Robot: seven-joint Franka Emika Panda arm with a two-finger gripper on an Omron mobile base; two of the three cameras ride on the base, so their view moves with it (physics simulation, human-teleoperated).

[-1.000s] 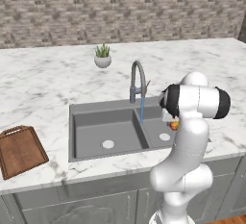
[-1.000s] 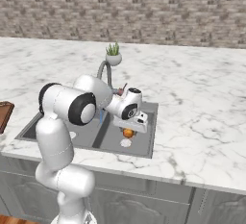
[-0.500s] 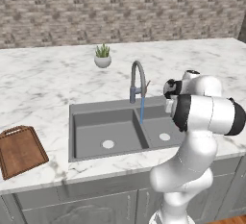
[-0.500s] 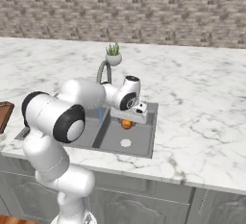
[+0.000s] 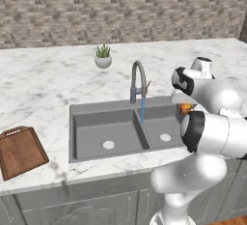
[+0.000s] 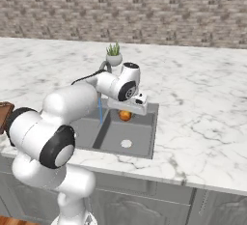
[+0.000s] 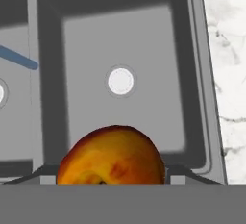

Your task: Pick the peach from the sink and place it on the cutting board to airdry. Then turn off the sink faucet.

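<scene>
You have a white marble worktop (image 5: 43, 84) carrying a dark grey rectangular double-basin sink (image 5: 108, 131), each basin with a round pale drain. Over the divider stands a tall grey metal gooseneck faucet (image 5: 138, 80), and a thin blue stream falls from its spout. At the worktop's left front edge lies a reddish-brown rectangular wooden cutting board (image 5: 20, 150) with its handle loop at the far end, well apart from the sink. Behind the faucet sits a small white pot with a green plant (image 5: 102, 57). Your tool (image 6: 126, 115) is closed around the small round orange-red peach (image 7: 112, 158), holding it above the right basin, clear of its floor.
</scene>
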